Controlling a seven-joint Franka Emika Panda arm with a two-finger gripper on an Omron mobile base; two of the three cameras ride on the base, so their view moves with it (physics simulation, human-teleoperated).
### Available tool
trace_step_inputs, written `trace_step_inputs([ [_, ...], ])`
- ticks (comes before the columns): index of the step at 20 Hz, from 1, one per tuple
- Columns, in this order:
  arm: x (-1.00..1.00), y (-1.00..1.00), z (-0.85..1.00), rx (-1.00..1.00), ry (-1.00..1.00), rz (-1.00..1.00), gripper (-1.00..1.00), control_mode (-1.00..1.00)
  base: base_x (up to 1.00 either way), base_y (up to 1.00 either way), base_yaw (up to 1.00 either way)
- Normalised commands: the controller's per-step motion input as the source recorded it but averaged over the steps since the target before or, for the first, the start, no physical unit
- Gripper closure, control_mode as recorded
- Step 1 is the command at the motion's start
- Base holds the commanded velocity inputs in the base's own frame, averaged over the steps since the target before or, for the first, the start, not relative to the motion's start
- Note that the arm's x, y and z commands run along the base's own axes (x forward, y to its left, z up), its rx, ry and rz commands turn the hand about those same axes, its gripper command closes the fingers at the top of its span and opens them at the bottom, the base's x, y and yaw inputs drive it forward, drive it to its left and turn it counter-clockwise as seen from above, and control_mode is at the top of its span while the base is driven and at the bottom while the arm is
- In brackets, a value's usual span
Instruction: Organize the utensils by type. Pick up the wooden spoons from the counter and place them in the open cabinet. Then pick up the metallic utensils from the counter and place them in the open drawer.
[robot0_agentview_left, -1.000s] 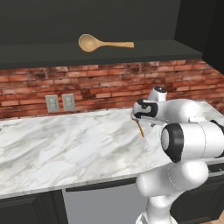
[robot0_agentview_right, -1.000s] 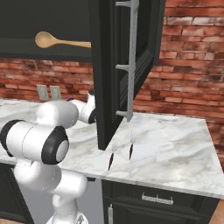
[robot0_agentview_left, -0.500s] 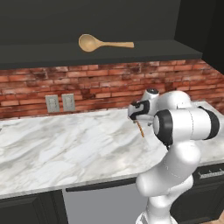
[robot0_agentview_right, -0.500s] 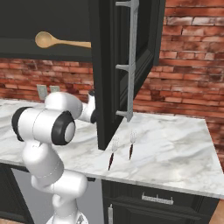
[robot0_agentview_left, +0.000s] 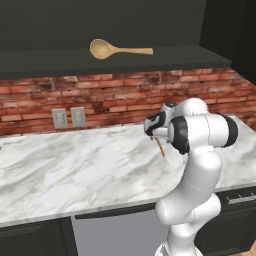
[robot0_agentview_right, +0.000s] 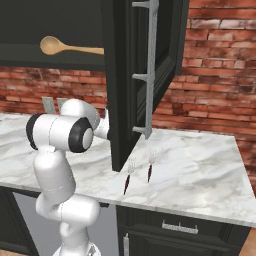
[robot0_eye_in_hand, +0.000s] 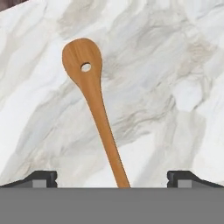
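The smaller orange-brown wooden spoon (robot0_eye_in_hand: 97, 109), with a hole in its bowl, lies flat on the white marble counter (robot0_agentview_left: 75, 165). My gripper (robot0_eye_in_hand: 113, 178) hangs open just above its handle, one fingertip on each side and neither touching it. From the left base, the gripper (robot0_agentview_left: 155, 134) points down at this spoon (robot0_agentview_left: 161, 147). The larger tan wooden spoon (robot0_agentview_left: 120, 49) rests on the shelf of the open cabinet (robot0_agentview_left: 150, 57). Two metallic utensils, forks (robot0_agentview_right: 128, 176) (robot0_agentview_right: 150, 167), lie side by side near the counter's front edge. The open drawer is out of view.
The cabinet's open black door (robot0_agentview_right: 135, 80) with its steel handle hangs over the counter and hides my hand from the right base. A red brick wall with two outlets (robot0_agentview_left: 69, 117) backs the counter. Black lower cabinets (robot0_agentview_right: 175, 227) sit below.
The arm's elbow has risen and folded in closer to the hand. The hand has stayed over the small spoon with its jaws wide. Spoons and forks lie where they were.
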Motion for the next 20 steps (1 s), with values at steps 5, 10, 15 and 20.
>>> trace_step_inputs([
  [5, 0.31, -0.01, -0.15, 0.00, 0.13, 0.02, -1.00, -1.00, 0.00, 0.00, 0.00],
  [10, 0.28, 0.00, -0.21, 0.00, 0.15, 0.03, -1.00, -1.00, 0.00, 0.00, 0.00],
  [15, 0.09, 0.00, -0.30, 0.00, 0.11, 0.04, -1.00, -1.00, 0.00, 0.00, 0.00],
  [20, 0.02, 0.00, -0.31, 0.00, 0.05, 0.03, -1.00, -1.00, 0.00, 0.00, 0.00],
])
